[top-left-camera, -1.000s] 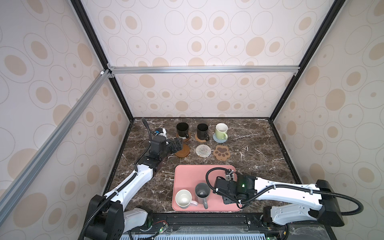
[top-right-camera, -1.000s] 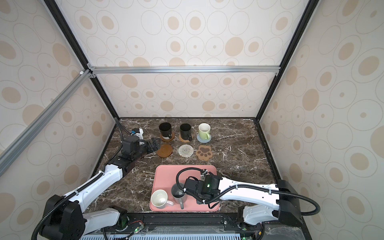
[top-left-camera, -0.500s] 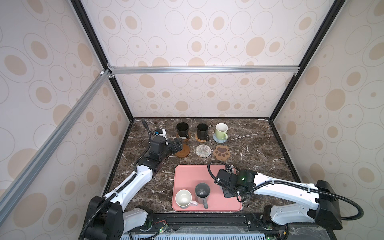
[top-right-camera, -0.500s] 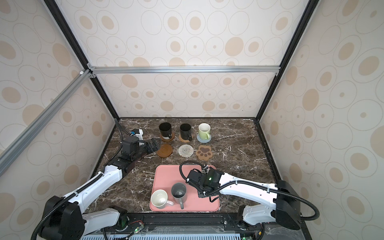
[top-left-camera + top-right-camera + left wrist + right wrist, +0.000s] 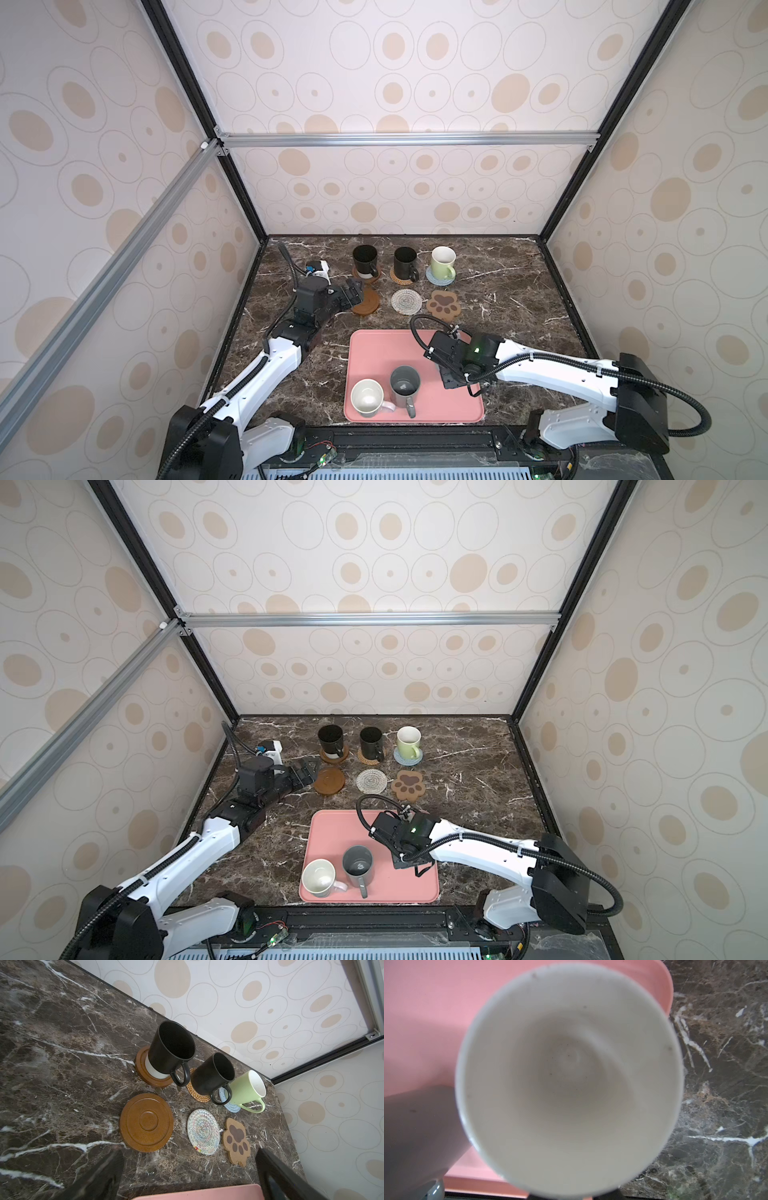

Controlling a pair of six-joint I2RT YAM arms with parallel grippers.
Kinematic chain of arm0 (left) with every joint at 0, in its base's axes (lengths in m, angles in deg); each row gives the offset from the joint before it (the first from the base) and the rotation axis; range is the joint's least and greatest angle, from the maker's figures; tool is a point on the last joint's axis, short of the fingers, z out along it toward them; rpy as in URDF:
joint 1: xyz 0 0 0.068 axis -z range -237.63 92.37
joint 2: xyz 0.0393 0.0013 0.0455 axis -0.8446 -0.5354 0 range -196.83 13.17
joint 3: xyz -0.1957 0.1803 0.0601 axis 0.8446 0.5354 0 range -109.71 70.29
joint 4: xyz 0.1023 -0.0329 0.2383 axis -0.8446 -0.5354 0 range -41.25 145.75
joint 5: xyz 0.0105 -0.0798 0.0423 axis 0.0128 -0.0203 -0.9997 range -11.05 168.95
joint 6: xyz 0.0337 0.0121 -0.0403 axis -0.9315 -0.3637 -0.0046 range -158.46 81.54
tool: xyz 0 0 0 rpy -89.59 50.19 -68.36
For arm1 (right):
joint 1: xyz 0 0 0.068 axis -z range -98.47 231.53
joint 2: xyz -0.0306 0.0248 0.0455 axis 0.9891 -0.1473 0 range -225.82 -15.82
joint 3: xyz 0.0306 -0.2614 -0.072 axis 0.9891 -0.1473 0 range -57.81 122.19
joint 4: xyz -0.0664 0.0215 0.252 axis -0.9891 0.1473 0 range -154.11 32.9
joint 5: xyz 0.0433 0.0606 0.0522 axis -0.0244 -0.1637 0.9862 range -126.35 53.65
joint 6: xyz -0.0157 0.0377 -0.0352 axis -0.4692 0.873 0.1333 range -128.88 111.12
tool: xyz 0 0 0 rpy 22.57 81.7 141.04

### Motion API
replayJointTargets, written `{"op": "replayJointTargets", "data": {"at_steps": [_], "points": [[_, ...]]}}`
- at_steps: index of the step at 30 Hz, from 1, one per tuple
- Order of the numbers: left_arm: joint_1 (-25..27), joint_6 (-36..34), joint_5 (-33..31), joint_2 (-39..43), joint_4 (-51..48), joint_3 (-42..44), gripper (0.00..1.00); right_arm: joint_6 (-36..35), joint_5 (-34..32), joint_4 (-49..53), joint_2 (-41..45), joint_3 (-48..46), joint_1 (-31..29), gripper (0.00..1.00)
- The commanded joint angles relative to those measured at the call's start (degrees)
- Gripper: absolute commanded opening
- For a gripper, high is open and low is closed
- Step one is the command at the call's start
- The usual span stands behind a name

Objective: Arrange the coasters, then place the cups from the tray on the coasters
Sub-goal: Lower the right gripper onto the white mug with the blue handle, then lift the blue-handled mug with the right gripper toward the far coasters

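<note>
Filling the right wrist view, a pale cup (image 5: 571, 1076); hidden from above

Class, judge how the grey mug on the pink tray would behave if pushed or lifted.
The grey mug looks like rigid, smooth ceramic, so it is probably slippery and breakable. Tall and upright, it might tip if pushed near its rim.

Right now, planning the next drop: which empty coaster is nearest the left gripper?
The bare wooden disc, just ahead of the left gripper; the whitish woven one and the paw lie farther right.
</note>
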Motion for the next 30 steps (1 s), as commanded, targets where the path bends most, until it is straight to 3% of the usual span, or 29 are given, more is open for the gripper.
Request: {"op": "replayJointTargets", "data": {"at_steps": [1, 16, 30], "points": [[-0.51, 0.68, -0.73, 1.39, 0.11, 0.07, 1.0, -1.41, -1.47, -1.53, -1.1, -0.01, 0.6, 0.26], [-0.51, 0.89, -0.89, 2.02, -0.14, 0.56, 1.0, -5.04, -1.69, -3.94, -2.82, 0.73, 1.82, 0.15], [-0.54, 1.05, -1.25, 2.99, -0.32, 1.21, 1.0, -10.67, -2.84, -4.09, 1.04, 1.16, 3.11, 0.14]]}}
